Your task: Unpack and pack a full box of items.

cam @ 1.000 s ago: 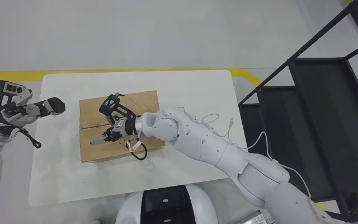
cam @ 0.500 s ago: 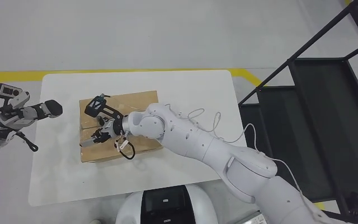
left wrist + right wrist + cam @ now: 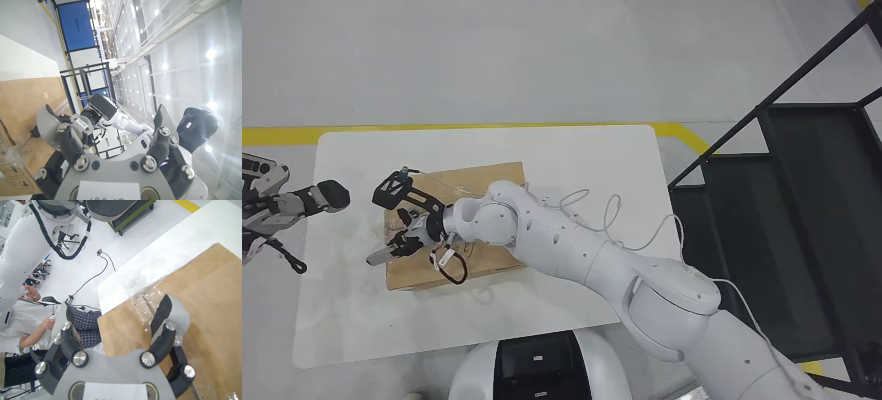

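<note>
— How many boxes are sitting out?

— One cardboard box [image 3: 482, 178], lying flat on the white surface [image 3: 582, 160], toward its left half. Its two top flaps are lying shut, meeting at one seam that is running the length of the lid.

— Is anything showing on that seam?

— One strip of clear tape [image 3: 143, 300], wrinkling and glinting where the seam is reaching the box's left end.

— Where are the two claws hanging?

— The right claw [image 3: 115, 303] is hovering at that left end of the box, its arm stretching across the lid from the right. Its two fingers are standing wide apart and gripping nothing. One finger [image 3: 162, 311] is hanging over the lid just beside the taped seam; the other is hanging past the box's edge, with a seated person showing behind it. Whether the nearer finger is touching the cardboard, I cannot tell.

— And the left one?

— The left claw [image 3: 103, 111] is hanging at the surface's left edge, apart from the box and pointing toward it. Its two fingers are likewise standing spread, with nothing between them.
</note>
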Available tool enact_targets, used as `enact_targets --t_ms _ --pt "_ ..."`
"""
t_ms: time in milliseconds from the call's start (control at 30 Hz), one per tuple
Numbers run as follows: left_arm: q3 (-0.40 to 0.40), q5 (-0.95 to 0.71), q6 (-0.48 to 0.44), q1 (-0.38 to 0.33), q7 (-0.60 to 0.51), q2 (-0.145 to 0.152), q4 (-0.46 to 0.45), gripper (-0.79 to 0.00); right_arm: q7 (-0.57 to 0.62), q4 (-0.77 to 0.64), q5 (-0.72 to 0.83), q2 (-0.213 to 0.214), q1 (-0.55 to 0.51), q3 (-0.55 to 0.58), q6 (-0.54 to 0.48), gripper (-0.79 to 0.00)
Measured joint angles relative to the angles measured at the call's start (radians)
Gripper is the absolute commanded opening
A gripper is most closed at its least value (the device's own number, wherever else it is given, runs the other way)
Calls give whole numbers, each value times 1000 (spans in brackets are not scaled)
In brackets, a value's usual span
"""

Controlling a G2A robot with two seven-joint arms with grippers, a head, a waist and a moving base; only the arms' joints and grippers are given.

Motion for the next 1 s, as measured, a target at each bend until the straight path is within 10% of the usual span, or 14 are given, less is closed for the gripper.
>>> enact_targets --t_ms 467,733,1000 --pt "-12 -17 16 0 46 -10 22 0 7 85 117 -17 -29 79 -195 0" --pt "42 12 52 -41 28 -21 20 0 125 -112 125 115 -160 253 -195 0" --pt "116 92 87 -74 -18 -29 -26 0 395 -701 69 303 -560 622 33 0"
